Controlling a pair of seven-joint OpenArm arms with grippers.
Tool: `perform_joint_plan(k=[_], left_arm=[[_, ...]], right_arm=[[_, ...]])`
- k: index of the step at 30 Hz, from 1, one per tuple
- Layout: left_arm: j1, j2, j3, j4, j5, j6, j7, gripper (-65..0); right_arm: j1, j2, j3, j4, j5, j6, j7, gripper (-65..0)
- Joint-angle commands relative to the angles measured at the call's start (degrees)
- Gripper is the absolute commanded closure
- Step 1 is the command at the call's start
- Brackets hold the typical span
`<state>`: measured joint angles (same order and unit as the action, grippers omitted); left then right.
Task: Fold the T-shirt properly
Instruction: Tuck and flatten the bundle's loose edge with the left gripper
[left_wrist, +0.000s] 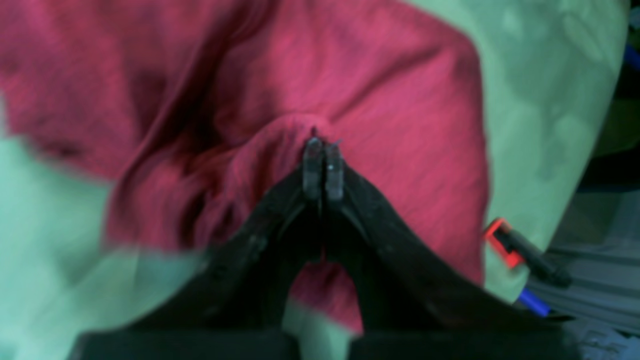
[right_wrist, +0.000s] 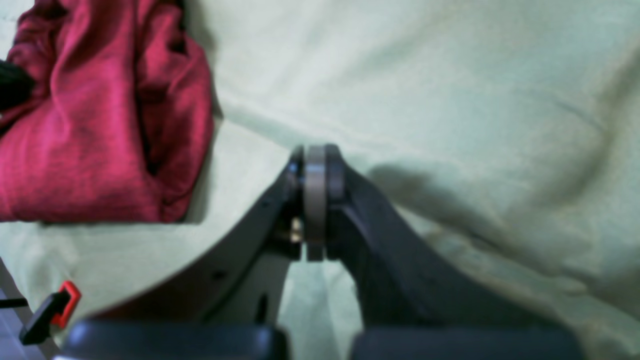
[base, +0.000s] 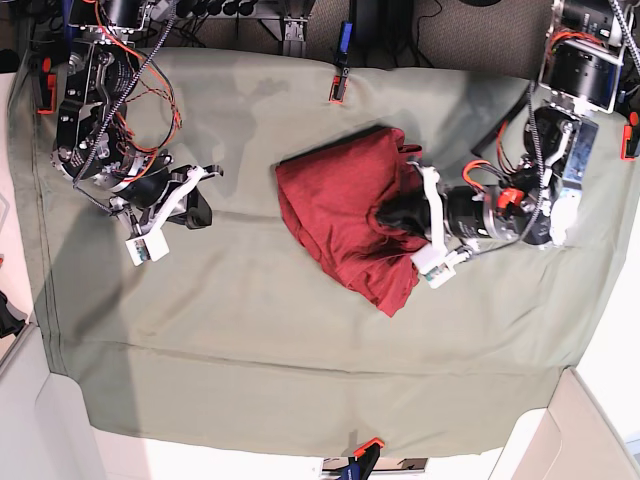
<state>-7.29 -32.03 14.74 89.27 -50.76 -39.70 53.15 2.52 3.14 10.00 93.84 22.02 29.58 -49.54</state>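
Left wrist view gives me the left claw (left_wrist: 323, 150) pinched tight on a raised fold of the dark red T-shirt (left_wrist: 380, 100), its tips buried in the fabric. From the base camera I see the shirt lying crumpled near the middle of the sage-green cloth (base: 250, 340) covering the surface. My right claw (right_wrist: 315, 165) is fully closed, holding nothing, above bare cloth well apart from the shirt.
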Motion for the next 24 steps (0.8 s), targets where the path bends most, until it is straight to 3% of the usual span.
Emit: perform_joint_plan(k=[1,6,11,20,24], left_arm=[[-1.6,-1.8,-0.5,0.8,-2.1,-0.3,-1.0,0.0],[-2.4,-5.3,-0.5,0.8,-2.6,-0.3,-1.3,0.0],[-2.4,-5.3,-0.5,0.8,3.9,-0.3,-2.6,0.0],[-2.2,-5.3,-0.5,0.7,8.5,-0.3,-0.1,0.0],[-2.1,-6.5,-0.5,0.6,11.3,-0.3,-1.6,0.0]], right_arm=[[0.9,0.2,0.1,0.9,0.9,0.2,1.4,0.0],[0.9,0.2,0.1,0.9,0.9,0.2,1.4,0.0],[0.9,0.2,0.1,0.9,1.4,0.2,1.8,0.0],[0.8,0.2,0.1,0.9,1.6,0.2,1.8,0.0],[0.8,0.2,0.1,0.9,1.6,0.2,1.8,0.0]])
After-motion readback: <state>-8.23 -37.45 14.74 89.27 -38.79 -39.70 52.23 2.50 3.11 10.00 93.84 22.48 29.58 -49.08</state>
